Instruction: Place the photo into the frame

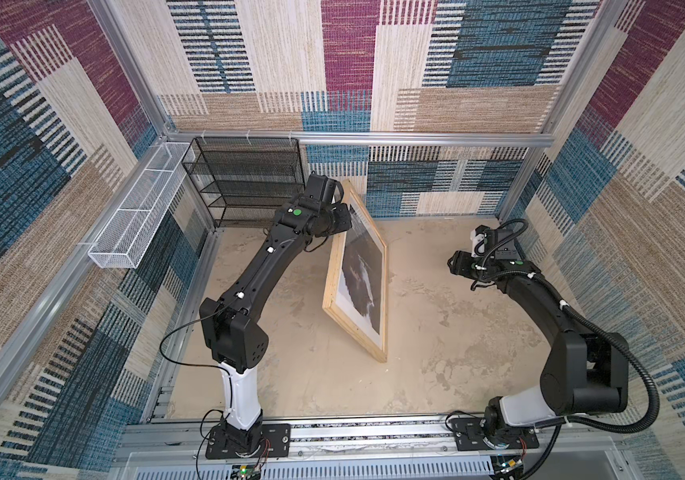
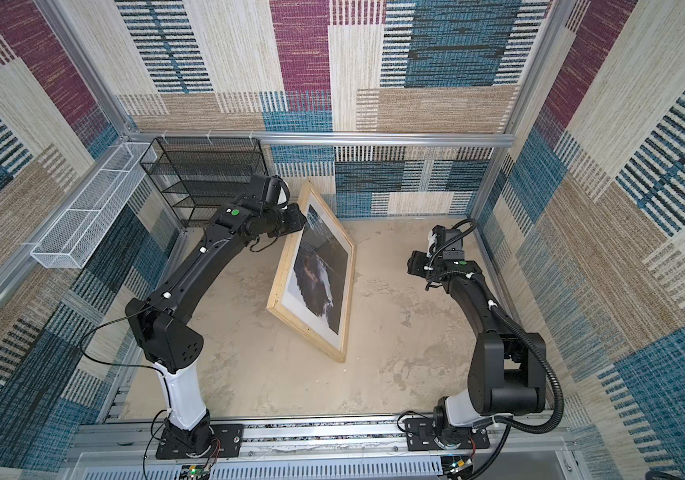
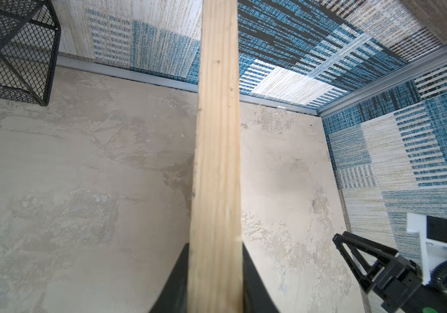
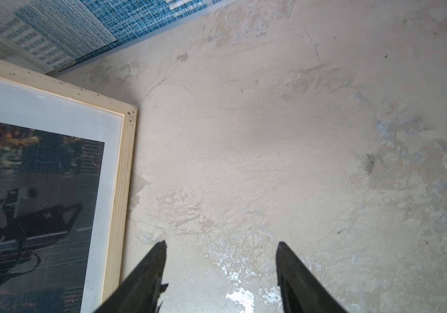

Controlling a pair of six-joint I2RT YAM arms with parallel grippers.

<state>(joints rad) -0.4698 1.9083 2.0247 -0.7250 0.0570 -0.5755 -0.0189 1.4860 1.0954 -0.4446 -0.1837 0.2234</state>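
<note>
"While the mottled beige table (image 1: 436, 316) fills the floor of the cell, what stands on it?"

"A black mesh rack (image 1: 249, 183) in the far left corner, and the frame (image 1: 355, 333) near the middle. The frame rests on one long bar and tilts, with its glazed face toward the right arm and its other long bar raised."

"And the photo (image 1: 363, 282)?"

"Inside the frame, behind the pane, bordered by a white mat (image 4: 40, 103). Dark rock and white water show in both top views."

"What props the frame?"

"The left gripper (image 1: 347, 214). In the left wrist view its fingers (image 3: 179, 284) press on either side of the raised wooden bar, parted only by its thickness."

"The right gripper (image 4: 221, 244)?"

"Apart from the frame, on its glazed side, over bare table. Its jaws are partly open with nothing between them."
</note>
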